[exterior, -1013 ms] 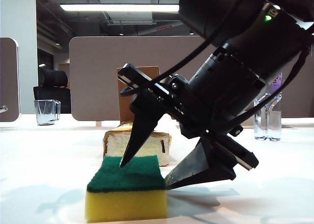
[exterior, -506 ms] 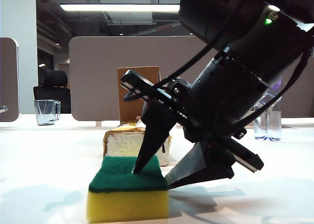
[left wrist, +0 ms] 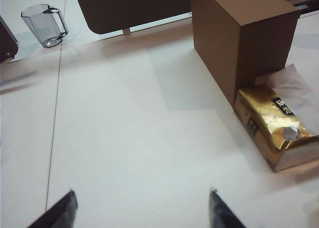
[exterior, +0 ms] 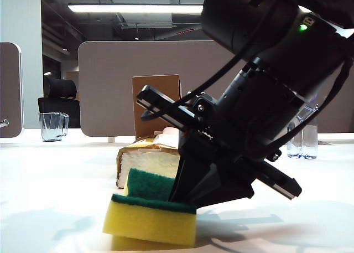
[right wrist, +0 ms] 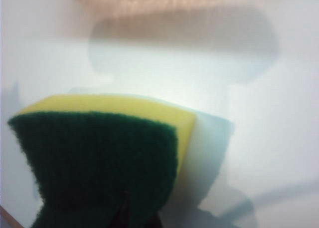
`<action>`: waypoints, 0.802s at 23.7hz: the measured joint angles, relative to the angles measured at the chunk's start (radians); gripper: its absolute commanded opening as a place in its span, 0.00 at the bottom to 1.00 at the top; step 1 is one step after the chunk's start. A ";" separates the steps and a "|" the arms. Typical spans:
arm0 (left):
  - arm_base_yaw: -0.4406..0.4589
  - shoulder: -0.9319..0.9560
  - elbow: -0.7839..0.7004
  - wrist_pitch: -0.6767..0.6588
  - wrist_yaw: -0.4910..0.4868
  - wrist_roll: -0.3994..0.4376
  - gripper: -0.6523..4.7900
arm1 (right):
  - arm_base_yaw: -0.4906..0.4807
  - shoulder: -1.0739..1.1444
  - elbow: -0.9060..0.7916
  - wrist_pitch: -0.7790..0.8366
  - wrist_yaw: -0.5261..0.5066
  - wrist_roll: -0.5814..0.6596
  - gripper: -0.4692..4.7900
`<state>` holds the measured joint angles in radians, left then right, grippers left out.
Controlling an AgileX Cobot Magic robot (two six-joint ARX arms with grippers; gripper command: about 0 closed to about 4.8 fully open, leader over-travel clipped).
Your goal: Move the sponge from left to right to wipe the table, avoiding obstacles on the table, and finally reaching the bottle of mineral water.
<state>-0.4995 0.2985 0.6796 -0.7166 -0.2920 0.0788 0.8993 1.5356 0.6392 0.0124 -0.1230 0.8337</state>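
Exterior view: right gripper (exterior: 185,195) slants down, jaws pinching sponge (exterior: 150,211); left gripper (left wrist: 142,208) hovers, jaws wide.

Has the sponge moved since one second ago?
Yes. The sponge, pinched by the right gripper, has tipped: its end near the tissue pack is now lifted off the table.

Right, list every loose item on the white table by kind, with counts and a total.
Yellow foam sponge with green scouring top: 1
Gold tissue pack: 1
Brown cardboard box: 1
Clear glass mug: 1
Clear plastic water bottle: 1
Total: 5
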 measured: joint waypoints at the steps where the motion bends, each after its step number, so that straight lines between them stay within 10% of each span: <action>1: 0.000 0.000 0.000 0.000 0.000 0.005 0.75 | 0.000 0.000 0.000 -0.001 0.003 0.000 0.07; 19: 0.000 0.000 0.000 0.000 -0.007 0.022 0.75 | -0.010 -0.064 -0.002 -0.136 0.069 -0.041 0.07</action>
<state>-0.4995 0.2985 0.6796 -0.7166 -0.2993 0.1009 0.8898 1.4712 0.6369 -0.1238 -0.0540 0.7929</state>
